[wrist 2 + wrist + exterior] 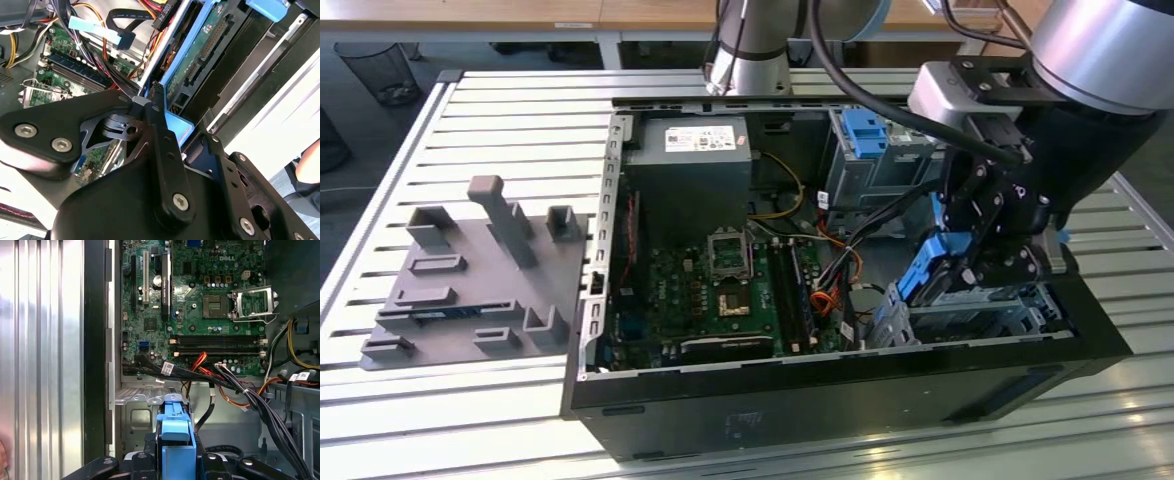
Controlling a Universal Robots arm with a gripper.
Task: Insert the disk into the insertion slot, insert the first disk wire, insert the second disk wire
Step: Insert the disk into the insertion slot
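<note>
Grip looks firm from where I stand: the black gripper (176,464) is clamped on the disk (175,432), a flat silver-grey hard drive clipped in a bright blue plastic carrier frame and held on edge. It hangs inside the open black computer case (854,395), right at the mouth of the insertion slot (981,318), the low silver perforated sheet-metal cage toward the exterior view's right; whether it has entered the bay I cannot tell. To my eye, doing this well means holding the blue frame square to the cage walls, so both rails meet their guides together, and pressing straight along the bay, never at a slant. The bundle of black and orange cables (235,387) runs between the cage and the green motherboard (200,295); I would want it clear of the disk's connector end, where it could snag.
</note>
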